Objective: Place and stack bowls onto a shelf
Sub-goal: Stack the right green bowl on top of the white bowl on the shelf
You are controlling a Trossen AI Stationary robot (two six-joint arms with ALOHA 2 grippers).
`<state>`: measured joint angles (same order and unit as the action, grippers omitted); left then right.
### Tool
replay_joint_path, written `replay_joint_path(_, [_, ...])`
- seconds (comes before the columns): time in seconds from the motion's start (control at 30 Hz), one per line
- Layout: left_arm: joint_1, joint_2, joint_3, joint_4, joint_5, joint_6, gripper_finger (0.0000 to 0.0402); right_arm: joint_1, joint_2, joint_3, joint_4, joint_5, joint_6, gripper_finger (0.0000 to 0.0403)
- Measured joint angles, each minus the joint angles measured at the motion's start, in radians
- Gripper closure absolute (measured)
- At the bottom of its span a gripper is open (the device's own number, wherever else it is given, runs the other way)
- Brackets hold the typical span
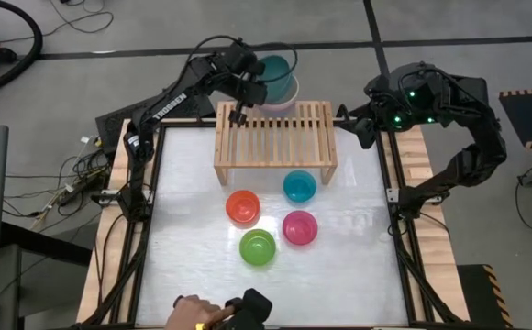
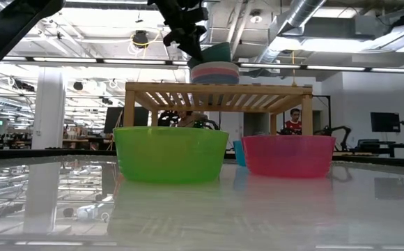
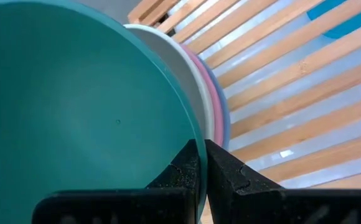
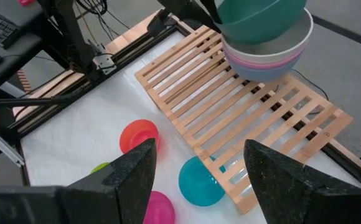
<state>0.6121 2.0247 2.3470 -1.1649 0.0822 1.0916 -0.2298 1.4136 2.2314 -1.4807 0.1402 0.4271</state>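
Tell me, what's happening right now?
Left gripper shut on teal bowl, tilted over shelf stack. Right gripper open, waiting. Nothing blocking.

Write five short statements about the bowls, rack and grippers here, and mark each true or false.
1. The left gripper pinches the teal bowl by its rim. True.
2. The teal bowl sits level in the stack. False: it is tilted.
3. Four small bowls stand on the rack. False: they stand on the table.
4. The right gripper is open and empty. True.
5. The green bowl touches the red bowl. False: they stand apart.
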Motion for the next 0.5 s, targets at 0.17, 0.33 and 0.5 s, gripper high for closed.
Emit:
replay_joint_path(0.17, [-0.003, 0.0, 0.0, 0.021, -0.006, -0.012, 0.0401, 0.0, 0.0, 0.0, 0.0, 0.0, 0.002, 0.0133])
replay_joint_path(0.33, [-0.003, 0.0, 0.0, 0.023, -0.026, -0.013, 0.0376, 0.0, 0.0, 0.0, 0.0, 0.0, -0.005, 0.0133])
replay_joint_path(0.5, [-0.009, 0.0, 0.0, 0.06, -0.038, -0.014, 0.0327, 0.0, 0.0, 0.0, 0.0, 0.0, -0.01, 0.0133])
